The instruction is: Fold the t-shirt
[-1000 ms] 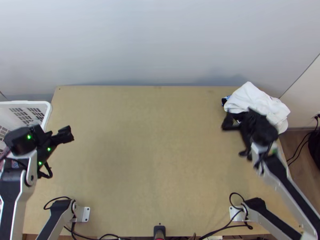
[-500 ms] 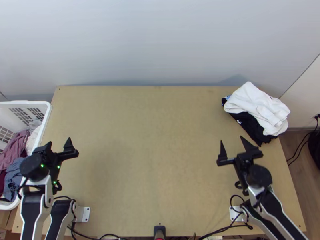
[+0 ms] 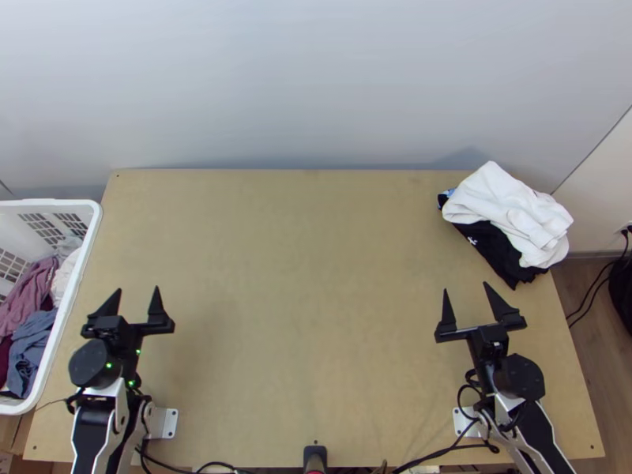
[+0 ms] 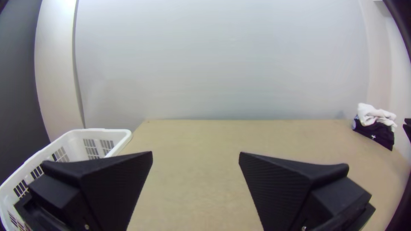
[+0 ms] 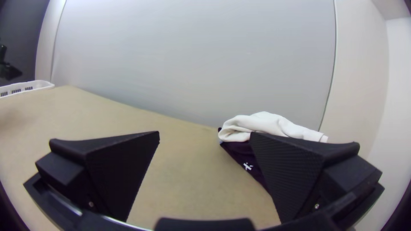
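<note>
In the top view, your white cloth (image 3: 509, 205), probably the t-shirt, lies in loose folds on a dark garment (image 3: 496, 253) at the desk's (image 3: 300, 300) far right corner, seeming to reach past the right edge. If that is the t-shirt, I judge the folding and stacking finished, or nearly; how neat the folds are, you can't tell. Your left gripper (image 3: 137, 289) and right gripper (image 3: 466, 287) are spread wide near their bases, holding nothing. Between them you have broad open room up to the far edge. The basket (image 3: 90, 237) flanks the left edge, with more clothes (image 3: 30, 296) inside, so mind its rim on any leftward swing.

In the left wrist view, the fingers stand well apart with bare wood beyond; the pile sits far off.

In the right wrist view, the fingers are equally wide, and one overlaps the pile in sight. Should you tidy it, approach gently: a push outward could tip it off.
</note>
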Controlling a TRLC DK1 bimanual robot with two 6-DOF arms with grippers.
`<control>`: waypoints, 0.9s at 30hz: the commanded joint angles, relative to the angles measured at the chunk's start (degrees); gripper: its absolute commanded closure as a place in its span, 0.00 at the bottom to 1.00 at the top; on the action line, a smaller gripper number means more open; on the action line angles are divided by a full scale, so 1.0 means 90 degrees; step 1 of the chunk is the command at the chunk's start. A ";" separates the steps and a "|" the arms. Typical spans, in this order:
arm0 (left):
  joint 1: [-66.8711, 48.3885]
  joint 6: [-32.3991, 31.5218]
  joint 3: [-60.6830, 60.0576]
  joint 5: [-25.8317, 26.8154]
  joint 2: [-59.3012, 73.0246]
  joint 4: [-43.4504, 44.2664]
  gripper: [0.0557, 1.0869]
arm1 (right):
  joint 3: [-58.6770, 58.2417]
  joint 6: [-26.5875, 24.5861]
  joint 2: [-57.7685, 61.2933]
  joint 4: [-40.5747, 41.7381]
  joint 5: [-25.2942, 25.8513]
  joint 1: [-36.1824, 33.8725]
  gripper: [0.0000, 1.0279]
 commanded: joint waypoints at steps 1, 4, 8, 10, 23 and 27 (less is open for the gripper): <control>-0.0231 0.0063 -0.0490 -0.0013 -0.0436 -0.0036 0.05 | -0.0081 0.0290 -0.0215 -0.0070 -0.0026 -0.0132 0.04; -0.0202 0.0053 -0.0490 -0.0004 -0.0436 -0.0055 0.05 | -0.0081 0.1081 -0.0225 -0.0041 -0.0094 -0.0932 0.04; -0.0192 0.0043 -0.0490 -0.0004 -0.0436 -0.0065 0.05 | -0.0081 0.1306 -0.0225 -0.0060 -0.0094 -0.1587 0.04; -0.0202 0.0043 -0.0490 -0.0004 -0.0436 -0.0065 0.05 | -0.0081 0.1257 -0.0215 -0.0060 -0.0094 -0.1723 0.04; -0.0192 0.0043 -0.0490 -0.0004 -0.0436 -0.0065 0.05 | -0.0081 0.1257 -0.0215 -0.0060 -0.0094 -0.1733 0.04; -0.0192 0.0043 -0.0490 -0.0004 -0.0436 -0.0065 0.05 | -0.0081 0.1257 -0.0215 -0.0060 -0.0094 -0.1733 0.04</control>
